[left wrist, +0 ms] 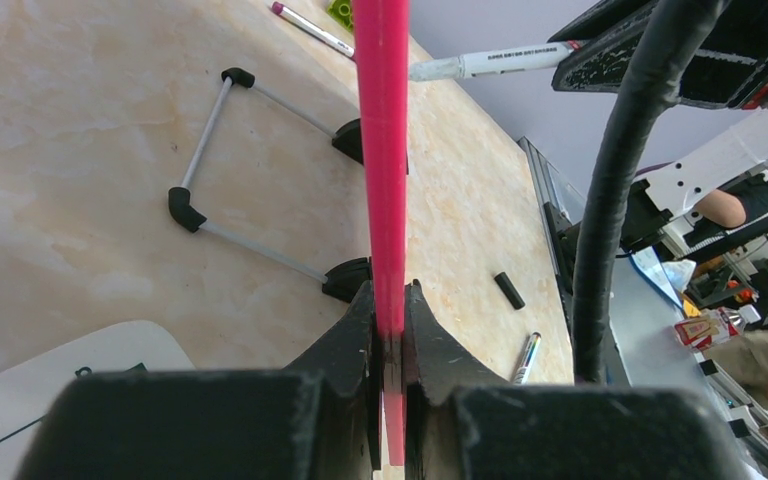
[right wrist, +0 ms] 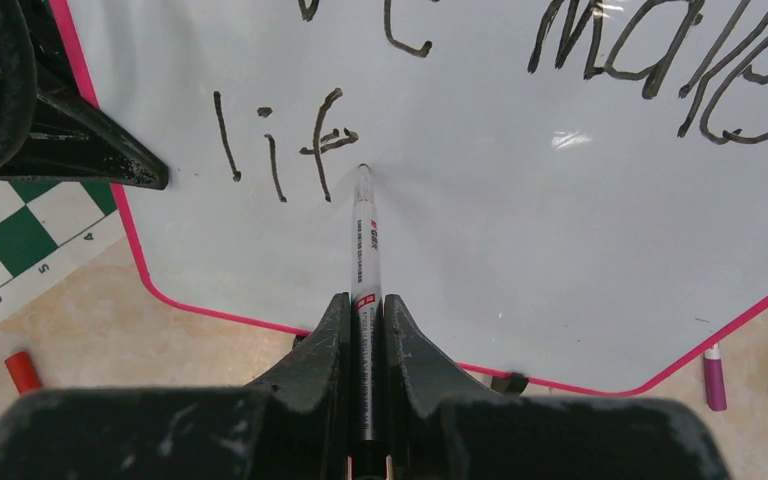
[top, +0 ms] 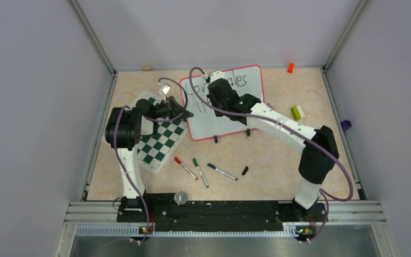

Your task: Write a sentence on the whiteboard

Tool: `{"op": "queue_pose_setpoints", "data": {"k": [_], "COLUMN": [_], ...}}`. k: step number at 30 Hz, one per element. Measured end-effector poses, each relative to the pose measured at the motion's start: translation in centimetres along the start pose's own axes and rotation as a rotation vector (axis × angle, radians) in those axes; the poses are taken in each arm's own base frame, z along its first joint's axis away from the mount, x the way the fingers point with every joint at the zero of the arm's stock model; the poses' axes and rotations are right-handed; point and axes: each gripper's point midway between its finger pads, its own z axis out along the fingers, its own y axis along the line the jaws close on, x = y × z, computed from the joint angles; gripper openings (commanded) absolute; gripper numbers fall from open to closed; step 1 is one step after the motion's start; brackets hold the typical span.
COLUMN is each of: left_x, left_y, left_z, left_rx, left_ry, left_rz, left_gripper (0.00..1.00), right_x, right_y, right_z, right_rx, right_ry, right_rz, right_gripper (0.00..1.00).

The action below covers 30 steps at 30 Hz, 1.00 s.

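Beige worktop [top: 278, 155] | left claw [left wrist: 390, 295]: clamped on whiteboard [left wrist: 381, 150] frame | right claw [right wrist: 365, 300]: clamped on marker [right wrist: 364, 230], tip ahead beside sentence [right wrist: 280, 150] letters "lif"

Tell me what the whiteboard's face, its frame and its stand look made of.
Whiteboard face: smooth glossy sheet, perhaps melamine or painted metal; glare shows on it. Frame: even pink-red, probably moulded plastic. Stand: thin grey rods, seemingly metal, with black corner joints that look like plastic or rubber.
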Motion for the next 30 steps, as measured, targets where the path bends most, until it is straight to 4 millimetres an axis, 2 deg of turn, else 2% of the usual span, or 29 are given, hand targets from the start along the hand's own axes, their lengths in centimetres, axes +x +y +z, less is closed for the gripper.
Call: {"op": "queue_pose_setpoints", "data": {"k": [30], "left_x": [0.0], "left_y": [0.0], "left_z": [0.0], "left_rx": [0.001], "left_ry": [0.000], "left_rz": [0.002], "left_gripper": [0.00], "right_x": [-1.0], "right_y": [-1.3], "right_z": [-0.2], "right_rx": [0.071], "right_ry": [-0.016], "right_rz": [0.003], "right_gripper": [0.00]}}
